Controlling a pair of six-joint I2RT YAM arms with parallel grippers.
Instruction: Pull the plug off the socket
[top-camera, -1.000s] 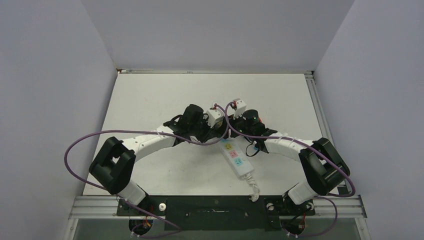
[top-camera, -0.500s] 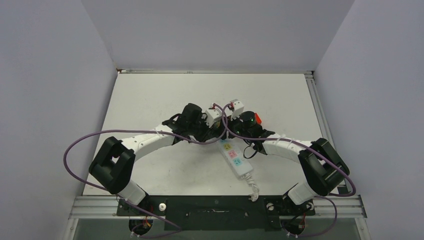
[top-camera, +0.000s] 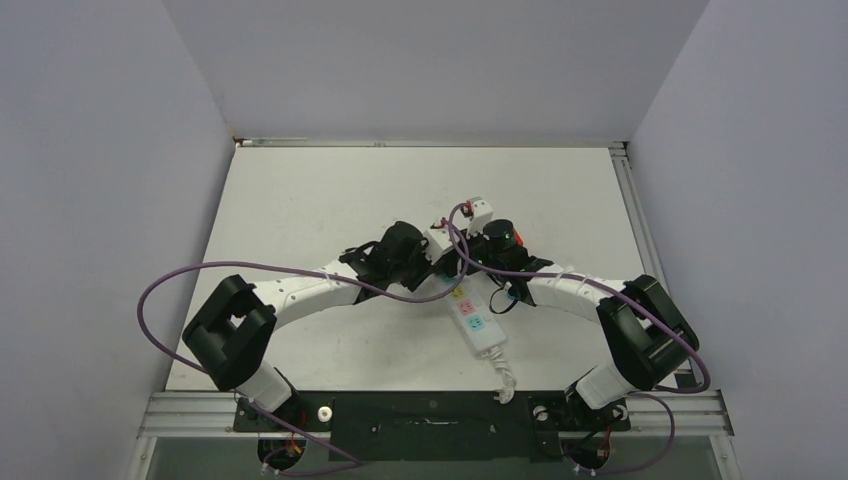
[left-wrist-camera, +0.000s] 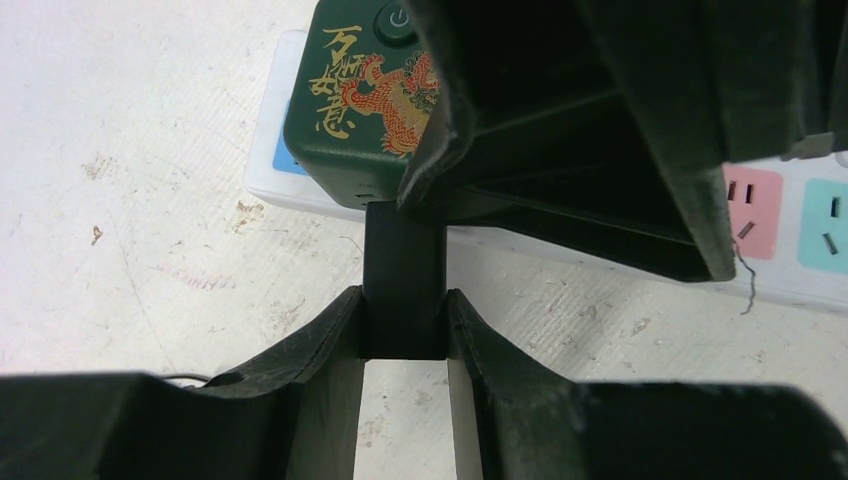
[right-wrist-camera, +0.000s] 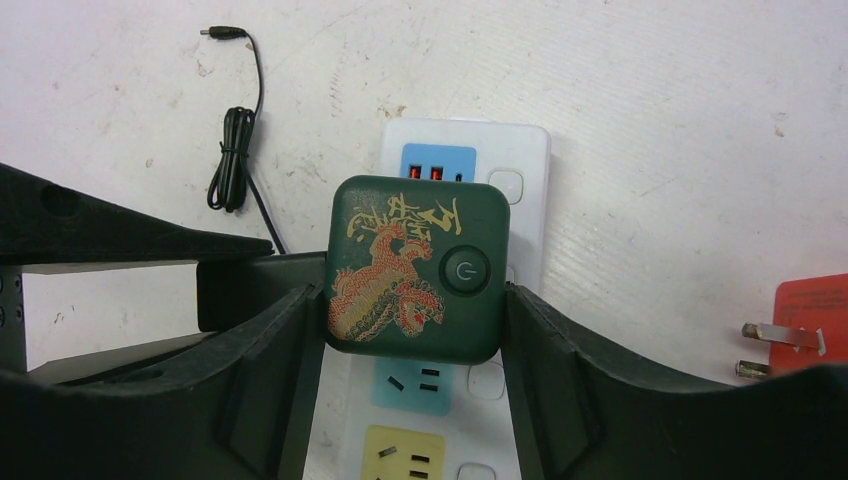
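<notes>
I see the socket (top-camera: 478, 325) lying near-to-far on the table (top-camera: 300, 200), just right of centre between my two arms. Its cord is at the near end, and the green plug (right-wrist-camera: 415, 270) is held up above its far end, just near of the blue USB panel. My right gripper (right-wrist-camera: 412, 305) is clamped on the green plug with a finger against each side, and my left gripper (left-wrist-camera: 402, 335) is pinched tight on a narrow black piece (left-wrist-camera: 403, 260) jutting from that plug's left side. A thin black cable (right-wrist-camera: 235, 160) lies left of the strip and a red plug (right-wrist-camera: 812, 300) lies to its right.
</notes>
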